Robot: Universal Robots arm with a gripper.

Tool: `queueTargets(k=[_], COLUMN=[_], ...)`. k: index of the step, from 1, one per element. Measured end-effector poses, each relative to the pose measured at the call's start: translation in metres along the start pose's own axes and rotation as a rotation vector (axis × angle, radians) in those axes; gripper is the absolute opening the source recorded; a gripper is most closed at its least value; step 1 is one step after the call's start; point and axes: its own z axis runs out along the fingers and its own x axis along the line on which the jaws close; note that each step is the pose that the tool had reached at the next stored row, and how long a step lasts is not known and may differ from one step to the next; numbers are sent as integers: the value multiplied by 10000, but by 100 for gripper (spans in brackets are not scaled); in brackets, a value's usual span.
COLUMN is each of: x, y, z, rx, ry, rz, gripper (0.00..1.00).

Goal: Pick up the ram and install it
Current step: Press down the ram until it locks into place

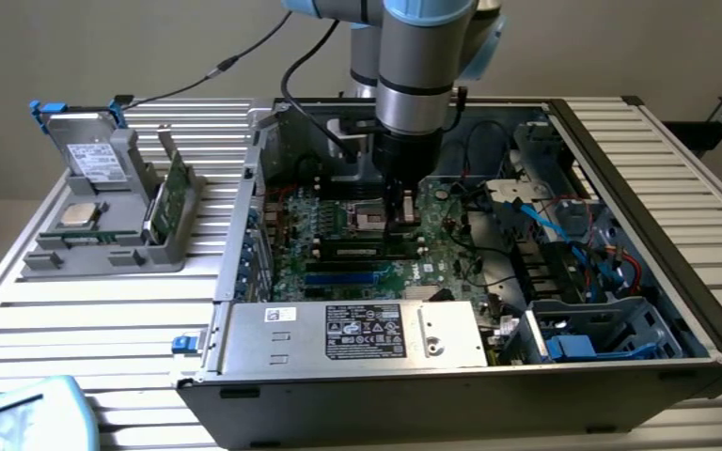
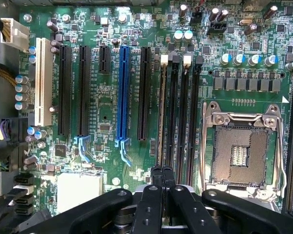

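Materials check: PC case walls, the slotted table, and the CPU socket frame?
PC case: looks like sheet metal, matte dark outside, bare grey inside, with folded edges. Slotted table: probably extruded aluminium, with a satin silver sheen and uniform grooves. CPU socket frame: bright stamped metal, reflective, likely steel.

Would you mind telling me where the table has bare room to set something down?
The table is bare between the grey holder and the computer case's front corner. Inside the case, the motherboard, cables and hand crowd everything.
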Motion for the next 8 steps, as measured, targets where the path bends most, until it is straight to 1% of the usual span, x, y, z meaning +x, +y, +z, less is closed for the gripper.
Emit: queueTargets(k=[8], x=[-1], y=[37], z=[0], rx=[-4], ry=[1], rz=[2], gripper=[11])
